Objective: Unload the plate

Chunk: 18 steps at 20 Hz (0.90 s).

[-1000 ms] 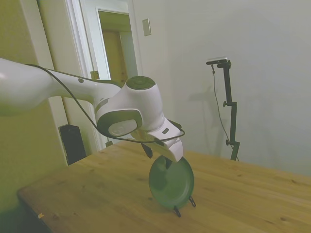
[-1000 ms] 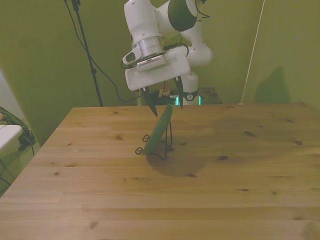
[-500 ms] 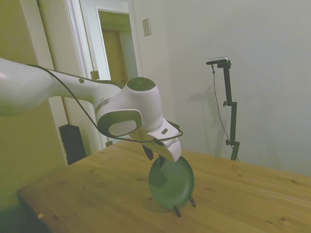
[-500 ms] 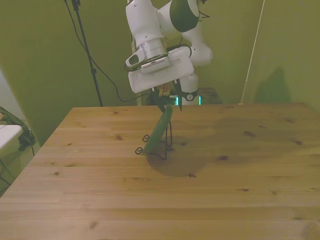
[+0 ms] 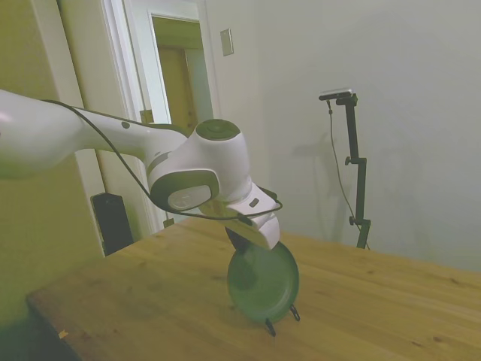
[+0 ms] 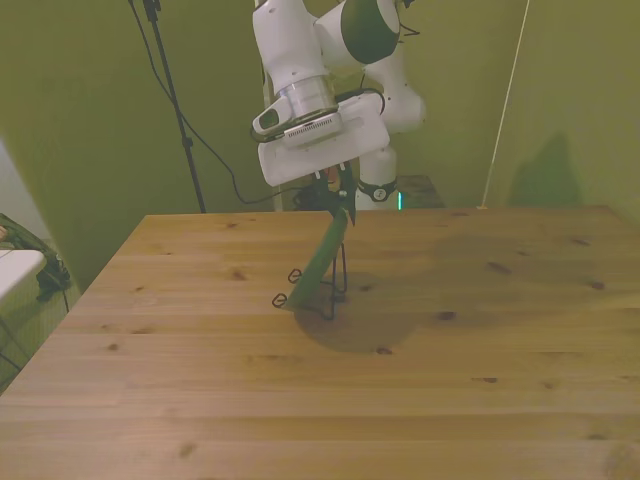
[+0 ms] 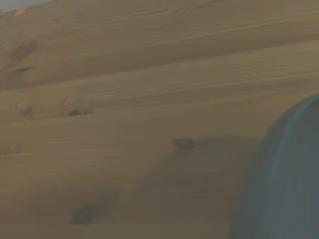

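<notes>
Mid-frame on the wooden table (image 6: pixel 420 380), wire stand (image 6: pixel 327 296) holds the plate (image 6: pixel 322 262) upright, tilted. Above it, gripper (image 6: pixel 338 196) fingers pinch plate's top rim. Side view: plate (image 5: pixel 263 282) center-bottom. Wrist view blurry, plate edge (image 7: pixel 284 179) visible.

There is 1 plate (image 6: pixel 322 262), dark green; 1 wire stand (image 6: pixel 312 297), thin and black; 1 wooden table (image 6: pixel 480 380); 1 robot arm (image 5: pixel 90 139), white, with 1 gripper (image 6: pixel 338 195); 1 doorway (image 5: pixel 176 83); 1 black box (image 5: pixel 113 222) on the floor.
</notes>
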Each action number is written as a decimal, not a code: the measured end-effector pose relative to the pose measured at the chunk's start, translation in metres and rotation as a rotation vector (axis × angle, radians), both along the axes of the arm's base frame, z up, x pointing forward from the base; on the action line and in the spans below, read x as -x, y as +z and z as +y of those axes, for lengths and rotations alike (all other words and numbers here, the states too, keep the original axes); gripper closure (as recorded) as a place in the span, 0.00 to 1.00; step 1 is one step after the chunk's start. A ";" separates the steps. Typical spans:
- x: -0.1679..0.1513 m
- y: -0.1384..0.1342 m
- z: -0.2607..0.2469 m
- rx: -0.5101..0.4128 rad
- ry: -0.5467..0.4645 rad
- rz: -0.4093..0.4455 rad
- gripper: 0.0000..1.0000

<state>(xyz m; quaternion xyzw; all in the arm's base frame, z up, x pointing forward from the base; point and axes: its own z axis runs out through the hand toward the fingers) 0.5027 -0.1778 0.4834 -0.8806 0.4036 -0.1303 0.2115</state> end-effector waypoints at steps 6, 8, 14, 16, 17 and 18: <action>0.000 0.003 0.002 0.001 0.004 -0.006 1.00; 0.001 0.006 0.004 0.003 0.007 -0.011 1.00; 0.008 0.024 0.008 0.009 0.013 -0.042 1.00; 0.014 0.034 0.010 0.013 0.026 -0.048 1.00; 0.018 0.040 0.012 0.015 0.034 -0.051 1.00; 0.023 0.046 0.013 0.019 0.042 -0.054 1.00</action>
